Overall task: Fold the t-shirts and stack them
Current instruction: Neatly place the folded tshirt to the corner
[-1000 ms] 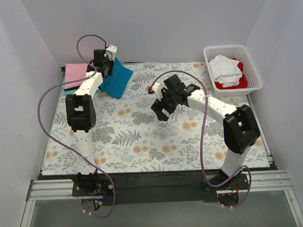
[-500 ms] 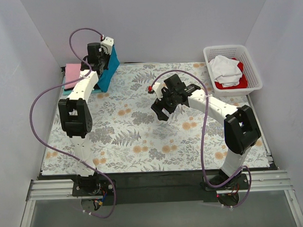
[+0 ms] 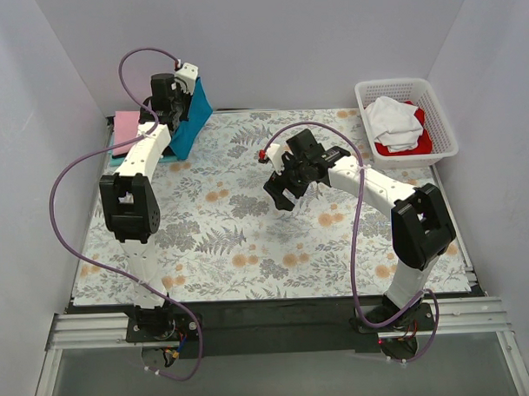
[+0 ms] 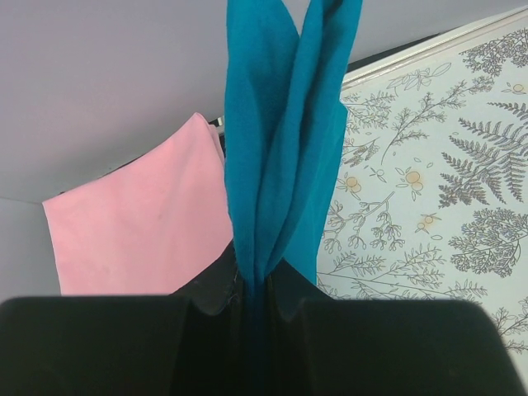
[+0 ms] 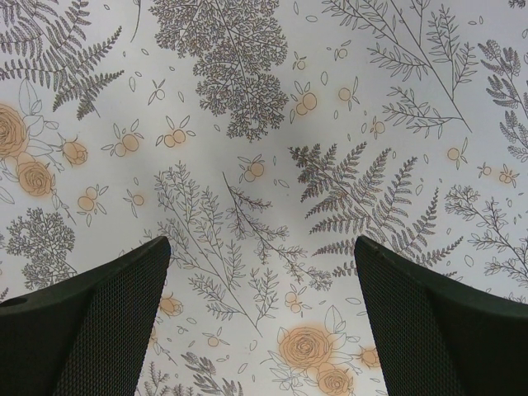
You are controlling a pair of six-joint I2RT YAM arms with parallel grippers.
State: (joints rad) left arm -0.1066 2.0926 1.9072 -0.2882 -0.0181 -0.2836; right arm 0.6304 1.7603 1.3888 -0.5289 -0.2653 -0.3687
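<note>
The deep teal-blue t-shirt [image 4: 280,165] is soft, matte cloth gathered into long vertical folds. It hangs from the left end effector [image 4: 247,297], whose black fingers are closed tight on the bunched fabric. In the overhead view this shirt [image 3: 191,122] is held up off the worktop, at the far corner well away from the white plastic lattice basket [image 3: 406,83]. The left arm is stretched out long toward that corner, its wrist raised. Just beyond the hanging shirt, farther still from the basket, a pink t-shirt [image 3: 127,126] lies flat and smooth as a neat rectangle, and a thin aqua edge [image 3: 120,156] shows at its near side. The basket is rectangular with open gridded walls; it holds a crumpled white t-shirt [image 3: 394,120] lying on a red one [image 3: 423,142]. The right arm bends at the elbow on the basket's near side and reaches in toward the middle of the worktop. Its end effector [image 5: 262,322] points down, its textured black fingers spread wide and holding nothing. It hovers over the grey-and-orange floral table cloth [image 3: 249,242], a thin printed sheet of ferns and blossoms.
</note>
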